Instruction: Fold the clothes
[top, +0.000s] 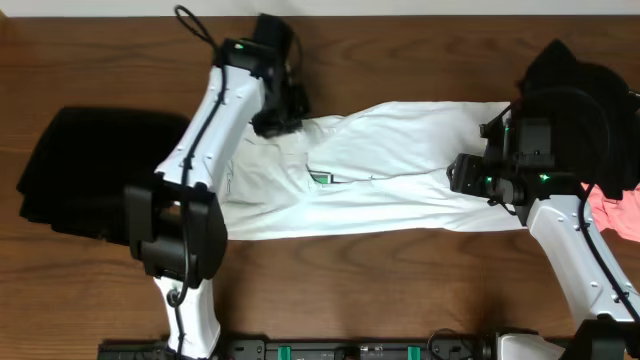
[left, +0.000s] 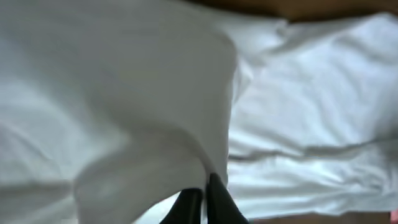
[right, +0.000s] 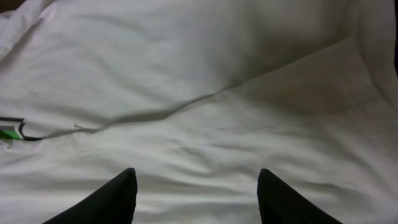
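Observation:
The white T-shirt (top: 400, 170) lies spread across the middle of the table, partly folded over itself, with a bit of its green print (top: 322, 178) showing. My left gripper (top: 275, 120) is at the shirt's upper left part. In the left wrist view it (left: 204, 190) is shut on a lifted fold of the white fabric (left: 155, 99). My right gripper (top: 462, 175) hovers over the shirt's right end. Its dark fingers (right: 118, 199) stand apart, open, with only flat white cloth (right: 205, 93) beneath them and the print's edge (right: 9, 130) at far left.
A black garment (top: 90, 190) lies folded at the table's left. Another black garment (top: 580, 95) sits at the back right, behind the right arm, with a pink one (top: 615, 212) beside it at the right edge. Brown wood (top: 380, 290) shows in front of the shirt.

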